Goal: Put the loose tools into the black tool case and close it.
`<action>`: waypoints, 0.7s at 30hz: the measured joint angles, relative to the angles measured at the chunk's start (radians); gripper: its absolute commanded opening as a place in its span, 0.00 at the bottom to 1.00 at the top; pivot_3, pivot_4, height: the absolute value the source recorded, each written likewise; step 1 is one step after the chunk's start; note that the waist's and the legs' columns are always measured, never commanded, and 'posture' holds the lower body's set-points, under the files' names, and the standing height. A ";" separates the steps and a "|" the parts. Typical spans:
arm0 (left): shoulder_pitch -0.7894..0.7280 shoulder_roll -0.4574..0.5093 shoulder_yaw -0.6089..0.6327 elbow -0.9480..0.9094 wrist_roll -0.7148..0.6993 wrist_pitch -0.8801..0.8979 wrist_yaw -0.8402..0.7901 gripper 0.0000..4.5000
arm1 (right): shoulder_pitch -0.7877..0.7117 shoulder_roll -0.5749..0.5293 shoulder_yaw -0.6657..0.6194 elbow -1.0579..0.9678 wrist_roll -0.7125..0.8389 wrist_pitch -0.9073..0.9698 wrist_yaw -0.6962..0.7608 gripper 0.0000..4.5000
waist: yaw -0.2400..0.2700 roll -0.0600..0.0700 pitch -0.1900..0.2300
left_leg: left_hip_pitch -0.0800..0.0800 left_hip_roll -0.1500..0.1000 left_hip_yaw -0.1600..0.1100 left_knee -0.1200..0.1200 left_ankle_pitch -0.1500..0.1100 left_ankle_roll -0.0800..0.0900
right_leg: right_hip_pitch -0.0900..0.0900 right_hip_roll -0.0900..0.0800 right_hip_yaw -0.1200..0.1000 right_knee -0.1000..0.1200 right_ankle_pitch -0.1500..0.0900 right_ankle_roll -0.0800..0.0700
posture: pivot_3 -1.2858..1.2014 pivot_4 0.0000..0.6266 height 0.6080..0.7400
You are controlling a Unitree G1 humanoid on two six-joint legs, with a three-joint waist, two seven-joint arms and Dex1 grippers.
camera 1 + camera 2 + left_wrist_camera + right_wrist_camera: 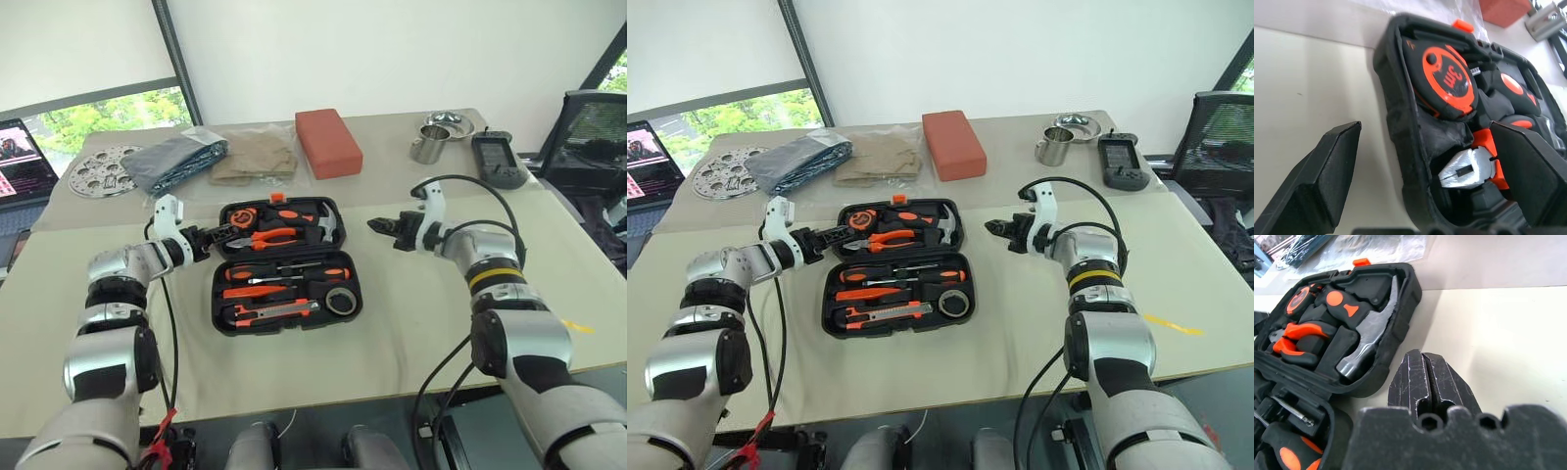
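While the case (286, 264) lies open on the table (411, 313), both halves flat and side by side, the tools sit in its moulded slots. Its near half holds the knife (277, 311), two silver-shafted screwdrivers (294, 275) with orange-black handles, an orange screwdriver (253, 291) and the tape roll (341, 300). Its far half holds the pliers (269, 236), hammer (328, 227) and tape measure (242, 215). At the case's left edge by the far half, the left gripper (217, 236) has its fingers spread wide, one over the table and one over the pliers' jaws, gripping nothing. Just right of the far half, apart from it, the right gripper (380, 225) has its fingers pressed together, empty.
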 measured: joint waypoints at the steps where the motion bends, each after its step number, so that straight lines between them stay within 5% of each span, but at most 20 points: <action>1: -0.017 0.007 0.001 0.026 0.002 -0.001 -0.011 1.00 | 0.000 0.000 0.000 0.002 0.000 0.000 0.000 0.02 | 0.000 0.000 0.000 | 0.000 0.000 0.000 0.000 0.000 0.000 | 0.000 0.000 0.000 0.000 0.000 0.000 | 0.52 0.24 0.97; 14: -0.082 0.068 -0.037 0.209 0.113 -0.040 -0.145 1.00 | -0.026 0.009 0.002 0.005 -0.001 -0.015 0.005 0.02 | 0.001 0.000 0.000 | -0.001 0.000 0.000 0.000 -0.002 0.004 | -0.001 0.000 0.000 0.001 0.000 0.000 | 0.52 0.24 0.97; 17: -0.092 0.068 -0.032 0.223 0.116 -0.043 -0.138 0.84 | -0.040 0.016 0.003 0.007 -0.001 -0.019 0.015 0.00 | 0.001 0.000 0.000 | -0.001 0.000 0.000 0.000 -0.002 0.004 | -0.001 0.000 0.000 0.001 0.000 0.000 | 0.52 0.24 0.97; 21: -0.093 0.067 -0.024 0.234 0.116 -0.054 -0.123 0.49 | -0.041 0.025 0.014 0.010 -0.001 -0.010 0.044 0.27 | 0.001 0.000 0.000 | -0.001 0.000 0.000 0.000 -0.002 0.004 | -0.002 0.000 0.000 0.001 0.000 0.000 | 0.52 0.24 0.97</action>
